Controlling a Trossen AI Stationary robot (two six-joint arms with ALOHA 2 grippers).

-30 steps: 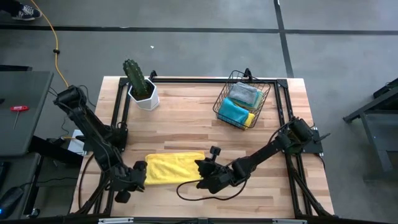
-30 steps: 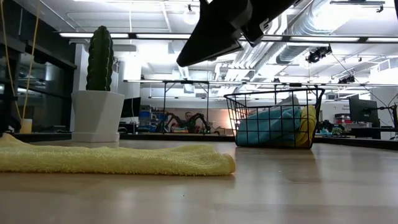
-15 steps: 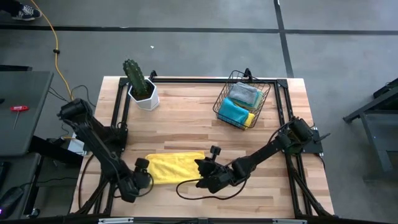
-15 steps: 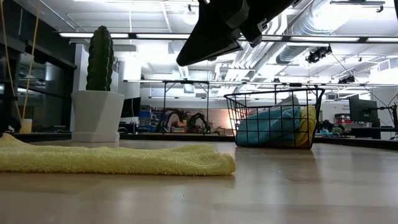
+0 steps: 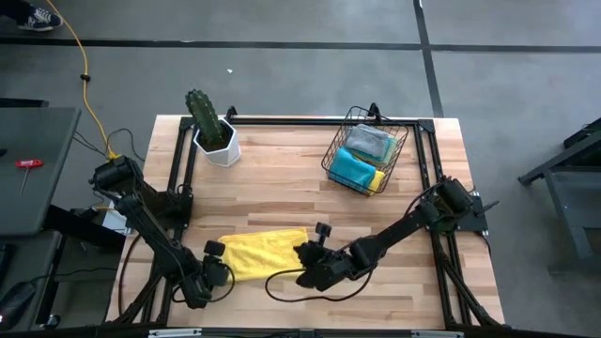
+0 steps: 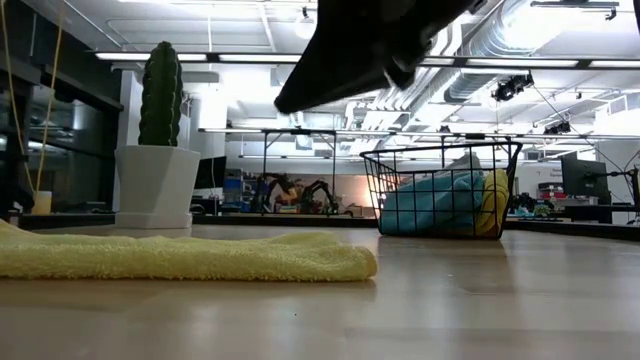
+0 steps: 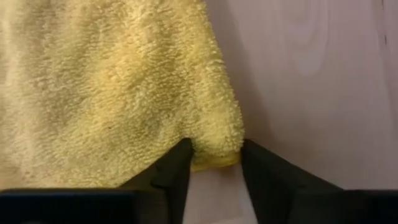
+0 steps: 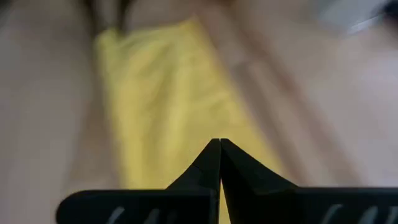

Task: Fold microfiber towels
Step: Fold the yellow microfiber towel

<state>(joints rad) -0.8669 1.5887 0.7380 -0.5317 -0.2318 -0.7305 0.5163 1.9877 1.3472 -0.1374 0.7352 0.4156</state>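
Yellow towel [image 5: 266, 252]: lying flat as a folded strip on the table [image 5: 282, 183], near the front edge, around 6 o'clock from table centre.
Left gripper [image 5: 212, 274]: down at the strip's 9 o'clock end; the wrist view shows its fingers [image 7: 171, 168] apart and straddling a towel corner, not yet pinched, probably lining up for a grab.
Right gripper [image 5: 305, 253]: sitting at the strip's 3 o'clock end, fingers pressed together with nothing between them; the low view shows it hanging above the cloth, not touching.
Why there: one gripper at each end suits lifting one end over to the other for the next fold, I'd judge.
Basket [image 5: 366, 150]: at 1 o'clock on the table, holding the remaining towels [image 5: 357, 164], teal, yellow and a pale one on top, waiting their turn.
Cactus pot [image 5: 218, 143]: at 11 o'clock, well apart from the action.
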